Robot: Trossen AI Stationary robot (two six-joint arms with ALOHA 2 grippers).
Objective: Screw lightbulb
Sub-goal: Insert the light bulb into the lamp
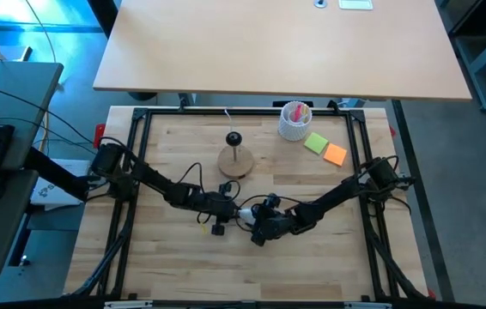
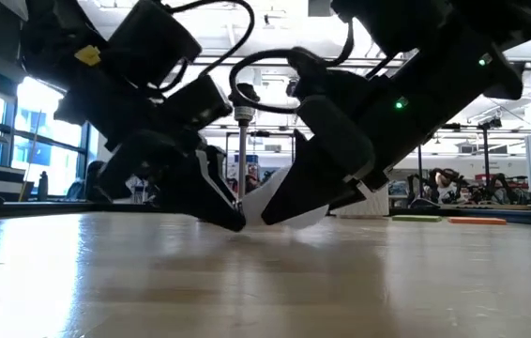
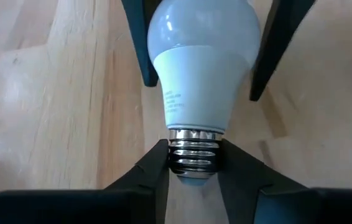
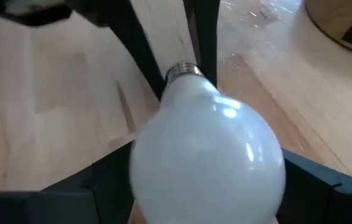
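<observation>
The white lightbulb (image 1: 245, 213) lies level at the table's middle, between my two grippers; its silvery screw base (image 3: 193, 152) points toward the left arm. My left gripper (image 3: 193, 165) is shut on the base. My right gripper (image 4: 207, 186) is shut on the bulb's white globe (image 4: 207, 155) from the opposite side. In the low view the lightbulb (image 2: 275, 202) sits just above the tabletop; whether it rests on it I cannot tell. The wooden disc stand (image 1: 235, 160), with an upright rod and a black socket on top, stands beyond the grippers toward the far edge. My left gripper pinches the bulb's screw base (image 3: 182, 155) between its two fingertips, one on each side of the threads. The fingers come slanting down from the table's left, in line with the bulb's length. My right gripper has its two fingers (image 3: 269, 56) against opposite sides of the white globe (image 3: 238, 37), at its wide part. It comes slanting down from the table's right, facing the left gripper. The bulb lies level between the two holds.
A white ribbed cup (image 1: 295, 120) with pink contents stands at the far side, with a green pad (image 1: 316, 142) and an orange pad (image 1: 335, 154) beside it. Bare wood lies near the front edge (image 1: 243, 275).
</observation>
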